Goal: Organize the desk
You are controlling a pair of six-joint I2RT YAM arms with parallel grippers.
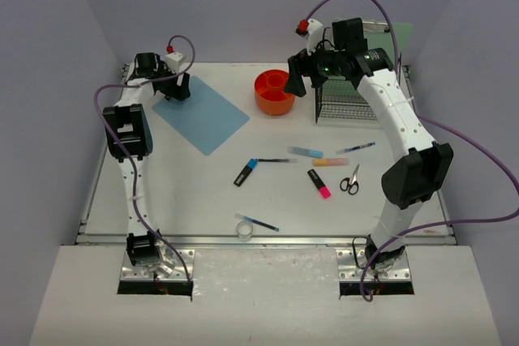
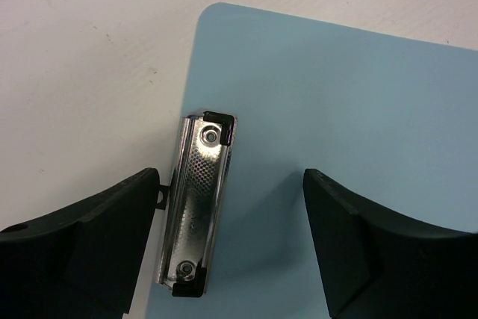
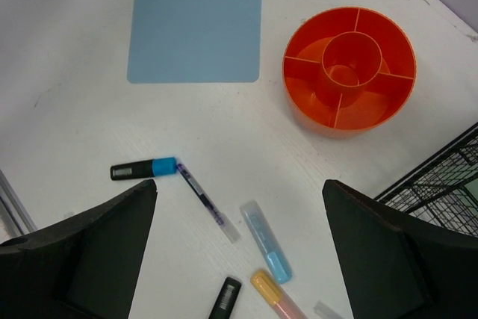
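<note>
The desk (image 1: 162,192) is a white tabletop. A light blue clipboard (image 1: 200,113) lies flat at its back left. My left gripper (image 1: 179,87) is open and low over the clipboard's clip end. In the left wrist view the gripper (image 2: 231,181) straddles the metal clip (image 2: 200,207) and the blue board (image 2: 336,87). My right gripper (image 1: 296,79) is open and empty, high above the desk beside the orange divided tray (image 1: 276,91). In the right wrist view the gripper (image 3: 240,184) looks down on the tray (image 3: 349,69) and loose markers.
A black wire rack (image 1: 353,99) stands at the back right. Mid-desk lie a blue-capped marker (image 1: 246,172), pen (image 1: 273,160), pale blue highlighter (image 1: 305,151), orange highlighter (image 1: 330,162), pink marker (image 1: 319,183), scissors (image 1: 349,180). A pen (image 1: 258,222) and tape roll (image 1: 244,231) lie near the front.
</note>
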